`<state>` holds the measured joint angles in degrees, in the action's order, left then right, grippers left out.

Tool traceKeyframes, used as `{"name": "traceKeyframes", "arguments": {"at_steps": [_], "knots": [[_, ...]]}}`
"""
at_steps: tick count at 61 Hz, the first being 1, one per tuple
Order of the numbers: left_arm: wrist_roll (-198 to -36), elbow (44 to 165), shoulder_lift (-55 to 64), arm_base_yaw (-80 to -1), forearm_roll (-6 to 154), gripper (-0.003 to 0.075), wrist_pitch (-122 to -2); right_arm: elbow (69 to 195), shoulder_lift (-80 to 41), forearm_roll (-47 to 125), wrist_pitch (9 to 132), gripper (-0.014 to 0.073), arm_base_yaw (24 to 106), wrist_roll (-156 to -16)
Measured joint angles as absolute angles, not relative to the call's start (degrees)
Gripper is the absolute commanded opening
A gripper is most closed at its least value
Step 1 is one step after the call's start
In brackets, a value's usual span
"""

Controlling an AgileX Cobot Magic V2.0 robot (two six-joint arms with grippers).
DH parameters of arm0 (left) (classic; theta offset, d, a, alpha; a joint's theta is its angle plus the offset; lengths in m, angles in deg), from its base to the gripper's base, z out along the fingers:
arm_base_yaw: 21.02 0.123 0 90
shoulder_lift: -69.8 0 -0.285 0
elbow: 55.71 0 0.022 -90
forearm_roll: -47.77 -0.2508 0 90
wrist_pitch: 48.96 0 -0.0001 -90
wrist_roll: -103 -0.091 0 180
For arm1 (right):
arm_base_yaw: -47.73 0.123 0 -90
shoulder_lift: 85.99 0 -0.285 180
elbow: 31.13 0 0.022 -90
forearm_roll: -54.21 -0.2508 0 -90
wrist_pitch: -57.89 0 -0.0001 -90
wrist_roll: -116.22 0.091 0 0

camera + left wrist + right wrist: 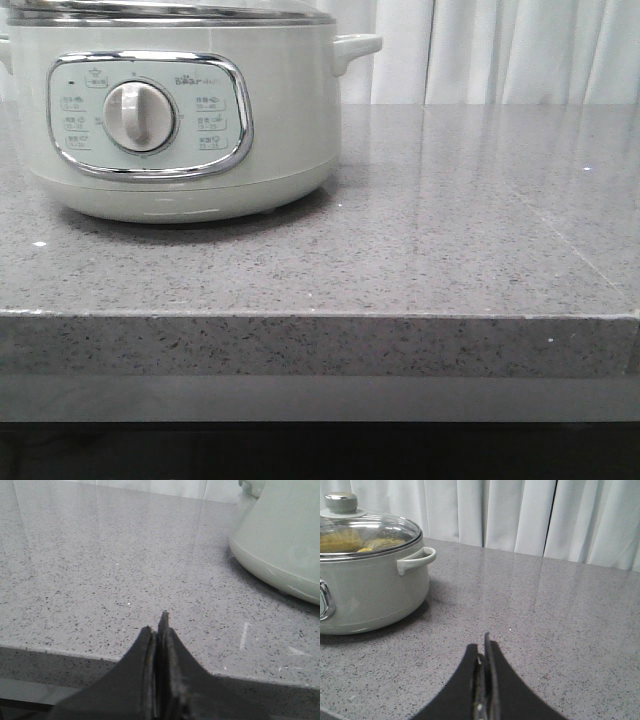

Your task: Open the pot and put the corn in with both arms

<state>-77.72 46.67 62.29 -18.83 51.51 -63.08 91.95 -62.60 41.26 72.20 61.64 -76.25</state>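
Observation:
The pale grey-green pot (290, 120) stands on the counter at the left, its white dial (138, 116) facing me. In the right wrist view the pot (375, 590) has its glass lid (375, 532) on, with a grey knob (341, 502). Something yellow (366, 544) shows through the glass, blurred by glare; I cannot tell if it is the corn. My right gripper (482, 642) is shut and empty over the counter, right of the pot. My left gripper (159, 622) is shut and empty at the counter's front edge, with the pot (285, 535) beside it. Neither gripper shows in the front view.
The grey speckled counter (450, 220) runs right of the pot, with its front edge (320, 315) near me. White curtains (520, 515) hang behind it. The pot's side handle (415, 560) sticks out towards the right arm.

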Motion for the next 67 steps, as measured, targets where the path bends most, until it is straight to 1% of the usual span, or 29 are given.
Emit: {"name": "traceKeyframes", "arguments": {"at_steps": [55, 61, 67], "knots": [[-77.62, 46.67, 62.29, -18.73, 51.51, -0.0018, -62.98, 91.84, -62.60, 41.26, 72.09, -0.0069, 61.64, -76.25], [-77.62, 46.67, 62.29, -18.73, 51.51, -0.0018, -62.98, 89.99, -62.65, 41.47, 71.30, -0.0069, 61.50, -76.25], [-77.62, 46.67, 62.29, -18.73, 51.51, -0.0018, -62.98, 86.43, -64.05, 41.59, 69.74, -0.0069, 59.29, -76.25]]}}
